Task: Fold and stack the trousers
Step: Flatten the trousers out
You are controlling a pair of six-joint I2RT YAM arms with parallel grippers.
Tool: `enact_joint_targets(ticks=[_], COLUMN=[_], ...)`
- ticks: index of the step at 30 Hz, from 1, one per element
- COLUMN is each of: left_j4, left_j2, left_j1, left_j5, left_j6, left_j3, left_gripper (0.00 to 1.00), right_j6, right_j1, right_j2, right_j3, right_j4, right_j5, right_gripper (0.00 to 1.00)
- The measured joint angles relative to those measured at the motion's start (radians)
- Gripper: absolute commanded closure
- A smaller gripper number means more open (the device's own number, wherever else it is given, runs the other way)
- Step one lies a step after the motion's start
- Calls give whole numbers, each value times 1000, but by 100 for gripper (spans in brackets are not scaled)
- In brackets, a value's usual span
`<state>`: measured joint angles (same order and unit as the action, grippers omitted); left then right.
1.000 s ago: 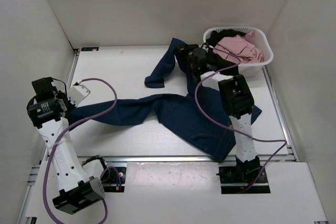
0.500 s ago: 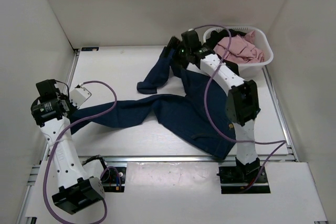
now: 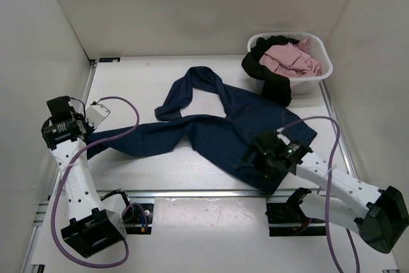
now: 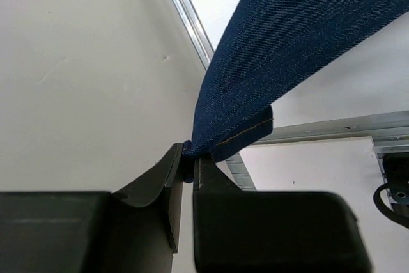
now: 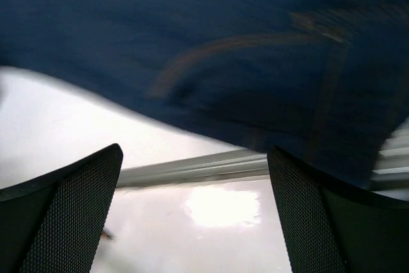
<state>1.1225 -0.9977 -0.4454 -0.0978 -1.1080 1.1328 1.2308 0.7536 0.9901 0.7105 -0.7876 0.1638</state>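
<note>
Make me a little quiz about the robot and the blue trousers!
1. True or false: the left tool is shut on a leg hem of the navy trousers.
2. Where is the pink cloth? A: in the white basket. B: flat on the table. C: hanging on the wall.
3. Fill in: the right tool has its jaws ___.

Key: 1 true; 2 A; 3 open.
</note>
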Motion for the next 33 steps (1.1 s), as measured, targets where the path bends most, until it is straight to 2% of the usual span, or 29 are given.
enact_joint_targets(ticks=[5, 14, 16, 17, 18, 19, 22, 25, 28, 33], left_j4=[-9, -29, -35, -37, -40, -45, -59, -85, -132, -210], left_j2=[0, -1, -1, -1, -2, -2, -4, -4, -5, -19], left_j1=[0, 0, 0, 0, 0, 0, 0, 0, 0, 0], left_j5=[1, 1, 1, 1, 1, 1, 0, -16, -36, -55], left_j6=[5, 6, 6, 6, 7, 6, 7, 7, 6, 5], left_j3=[-35, -80, -85, -87, -89, -90, -93, -107, -154, -226], left_gripper=[86, 86, 86, 86, 86, 86, 86, 86, 86, 86], right_j6=[200, 414, 446, 465, 485, 494, 504, 456, 370, 166], right_j1=[18, 33, 34, 33, 31, 21, 10, -19, -44, -111], right_j2=[-11, 1, 8, 12, 16, 11, -13, 2, 33, 104], right_j3=[-171, -238, -257, -273, -292, -296, -291, -259, -179, 48], right_j4=[-26, 13, 27, 32, 41, 39, -29, -87, -182, -282], right_j5=[29, 42, 45, 44, 43, 22, -51, -37, 121, 357], right_gripper=[2, 3, 16, 26, 40, 68, 97, 100, 100, 100])
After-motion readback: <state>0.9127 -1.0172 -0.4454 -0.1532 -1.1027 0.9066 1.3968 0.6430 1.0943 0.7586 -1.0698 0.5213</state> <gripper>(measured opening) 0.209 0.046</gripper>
